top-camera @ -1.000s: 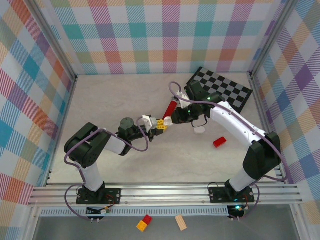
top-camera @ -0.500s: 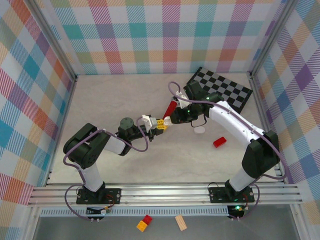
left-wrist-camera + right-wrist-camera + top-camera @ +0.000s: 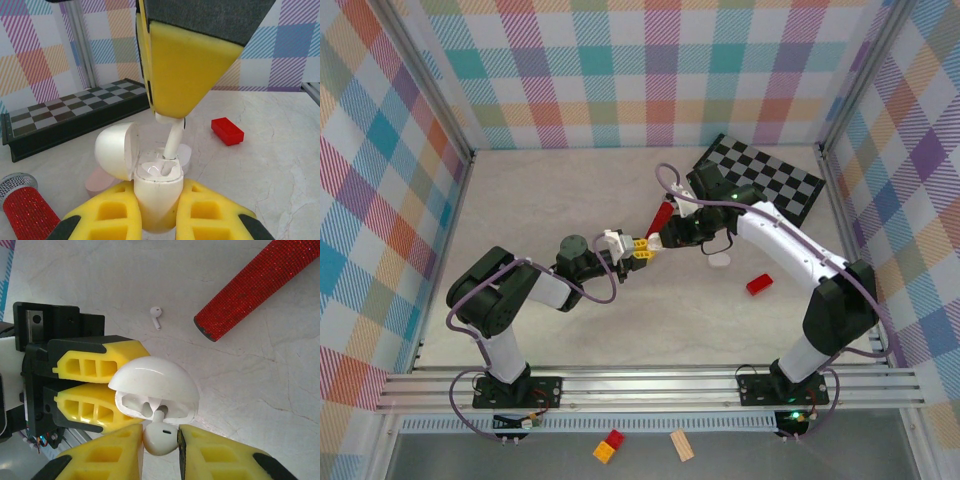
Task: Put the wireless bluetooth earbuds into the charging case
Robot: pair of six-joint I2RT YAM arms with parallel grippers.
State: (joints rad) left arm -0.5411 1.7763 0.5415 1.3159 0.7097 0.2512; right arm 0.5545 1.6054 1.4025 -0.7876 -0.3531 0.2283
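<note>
Yellow-fingered, the left gripper (image 3: 157,212) is clamping the open white case (image 3: 152,187) upright. The right gripper (image 3: 160,444) is pinching an earbud (image 3: 171,142), its stem tip reaching into the case. A second earbud (image 3: 156,316) is lying near the red microphone (image 3: 250,287).

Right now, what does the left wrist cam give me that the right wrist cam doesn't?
Left wrist adds the checkerboard, the red brick, and a look into the open charging case, with the earbud stem down at its socket. Right wrist adds a loose earbud lying near the handle of the red microphone. Both share the left gripper shut on the charging case, the right gripper shut on the earbud, and part of the microphone.
</note>
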